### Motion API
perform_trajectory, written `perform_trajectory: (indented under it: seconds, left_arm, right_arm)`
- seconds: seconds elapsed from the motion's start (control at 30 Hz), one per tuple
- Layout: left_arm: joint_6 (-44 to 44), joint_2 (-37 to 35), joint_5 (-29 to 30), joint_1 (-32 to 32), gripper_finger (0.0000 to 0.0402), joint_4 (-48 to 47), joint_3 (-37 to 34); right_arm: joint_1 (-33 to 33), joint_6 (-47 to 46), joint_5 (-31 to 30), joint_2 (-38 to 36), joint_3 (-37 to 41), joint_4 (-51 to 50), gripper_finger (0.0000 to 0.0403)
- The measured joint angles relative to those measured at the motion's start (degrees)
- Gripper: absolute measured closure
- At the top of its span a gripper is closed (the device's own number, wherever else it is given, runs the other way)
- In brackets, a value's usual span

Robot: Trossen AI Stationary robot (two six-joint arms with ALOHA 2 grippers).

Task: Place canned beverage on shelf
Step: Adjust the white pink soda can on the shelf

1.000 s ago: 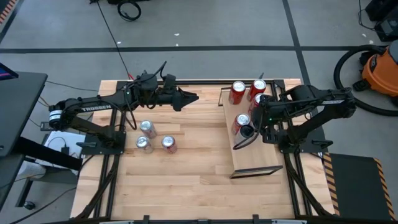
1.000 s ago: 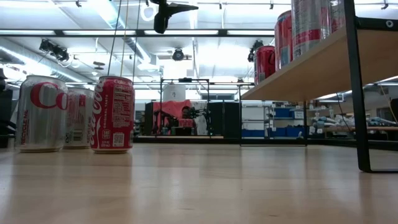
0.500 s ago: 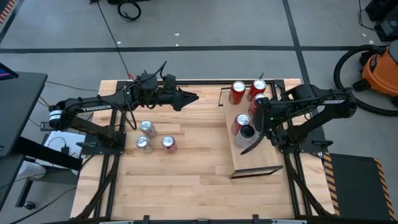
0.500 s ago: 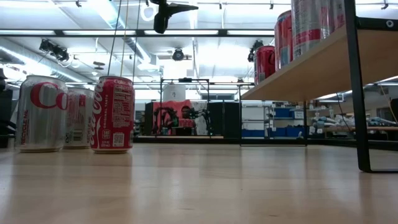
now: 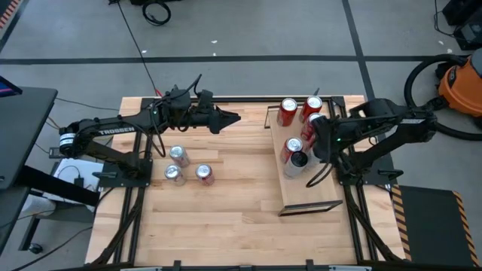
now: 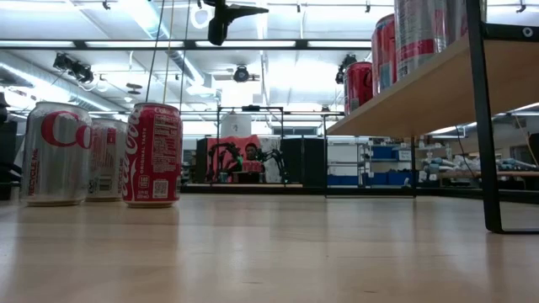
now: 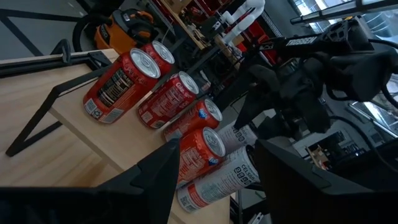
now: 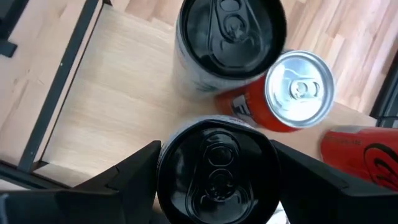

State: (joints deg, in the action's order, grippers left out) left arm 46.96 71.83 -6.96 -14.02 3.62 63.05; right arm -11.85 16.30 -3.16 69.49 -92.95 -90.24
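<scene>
The plank table carries the shelf on its right side, a light board raised above the tabletop on a dark frame. The right arm reaches over the shelf while the left arm waits above the far left of the table. The left gripper is spread and empty. The right gripper hangs over the middle of the shelf, and in its wrist view a black-topped can stands upright between its two fingers. Whether they clamp the can or only stand beside it cannot be told. Just beyond it on the board stand a second black-topped can and a red can with a silver lid, both close by. More red cans sit at the shelf's far end, and three loose cans wait on the table near the left arm. A can like this is probably fairly heavy if full. Its thin, smooth wall is likely slippery and will dent under a hard squeeze. The best hold is across the middle of the body, kept upright, with care for the crowded neighbours.
</scene>
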Motion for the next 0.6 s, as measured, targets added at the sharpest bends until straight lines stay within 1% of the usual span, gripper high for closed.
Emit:
perform_trajectory:
  seconds: [0.27, 0.6]
  left_arm:
    - [0.1, 0.0, 0.0, 0.0, 0.0184, 0.0, 0.0]
    - [0.5, 0.0, 0.0, 0.0, 0.0184, 0.0, 0.0]
  right_arm:
    - [-1.6, -1.1, 0.8, -4.7, 4.0, 0.0, 0.0122]
    - [-2.4, -0.7, 1.3, -8.2, 4.2, 0.2, 0.0121]
